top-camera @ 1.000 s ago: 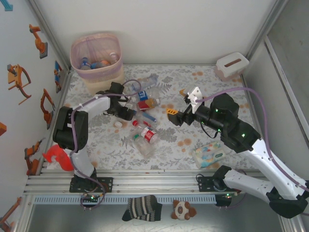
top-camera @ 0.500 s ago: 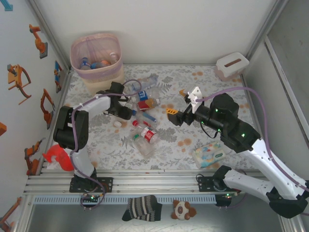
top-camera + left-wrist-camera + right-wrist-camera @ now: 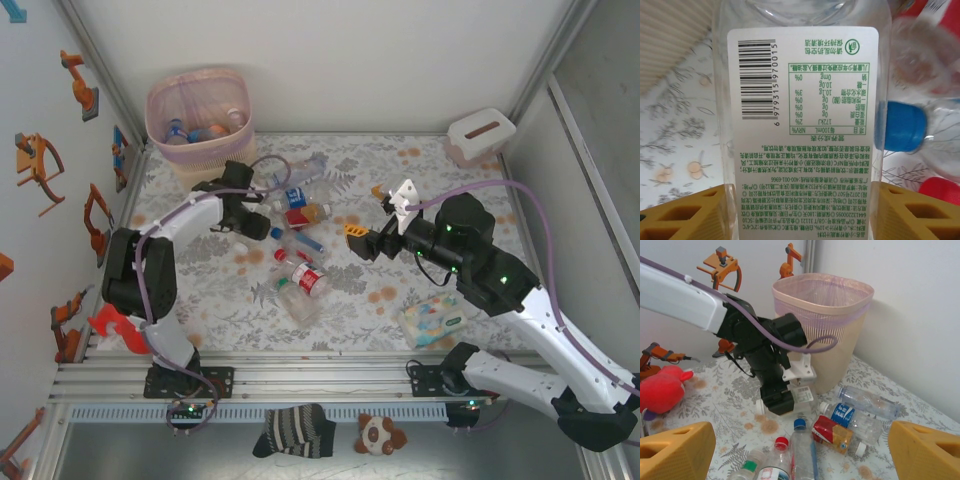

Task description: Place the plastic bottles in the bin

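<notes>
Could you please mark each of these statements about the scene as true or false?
1. The left claw grips a clear bottle with a white label. True.
2. The right claw holds a bottle. False: it is open and empty.
3. The bin has bottles in it. True.
4. The bin stands in the table's far right corner. False: it stands in the far left corner of the table; the tissue box is far right.
5. A red-labelled bottle lies on the table. True.
</notes>
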Controlling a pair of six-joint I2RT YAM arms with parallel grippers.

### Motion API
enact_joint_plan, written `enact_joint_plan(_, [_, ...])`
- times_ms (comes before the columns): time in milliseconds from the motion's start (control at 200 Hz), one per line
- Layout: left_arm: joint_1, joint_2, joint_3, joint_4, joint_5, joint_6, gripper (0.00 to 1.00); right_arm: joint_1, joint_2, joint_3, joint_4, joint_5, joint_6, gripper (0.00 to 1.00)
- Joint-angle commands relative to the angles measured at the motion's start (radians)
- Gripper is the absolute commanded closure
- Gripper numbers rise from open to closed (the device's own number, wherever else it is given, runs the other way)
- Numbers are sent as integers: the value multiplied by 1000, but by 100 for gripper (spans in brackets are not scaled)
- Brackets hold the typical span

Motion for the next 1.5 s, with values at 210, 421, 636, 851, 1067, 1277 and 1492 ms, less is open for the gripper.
enact_joint_plan(210, [-4, -191, 90, -72, 82, 106, 37, 4, -11, 5, 28, -8, 2, 12])
enact_joint_plan(421, [-3, -291, 153, -76, 108, 144, 38, 4, -10, 5, 32, -11, -1, 12])
enact_joint_plan(636, [22, -319, 304, -116, 124, 132, 39, 4, -14, 3, 33, -14, -3, 12])
enact_joint_plan(851, [81, -296, 456, -106, 145, 72, 43, 4, -22, -5, 37, -13, 2, 12])
enact_joint_plan(1067, [136, -206, 608, -90, 110, -11, 46, 4, -32, -5, 33, -7, 2, 12])
enact_joint_plan(1277, [184, -38, 794, -135, 28, -97, 46, 4, -38, -4, 26, -1, 2, 12])
enact_joint_plan(1492, [216, 154, 1019, -230, -49, -184, 47, 4, -47, 10, 1, 9, -11, 12])
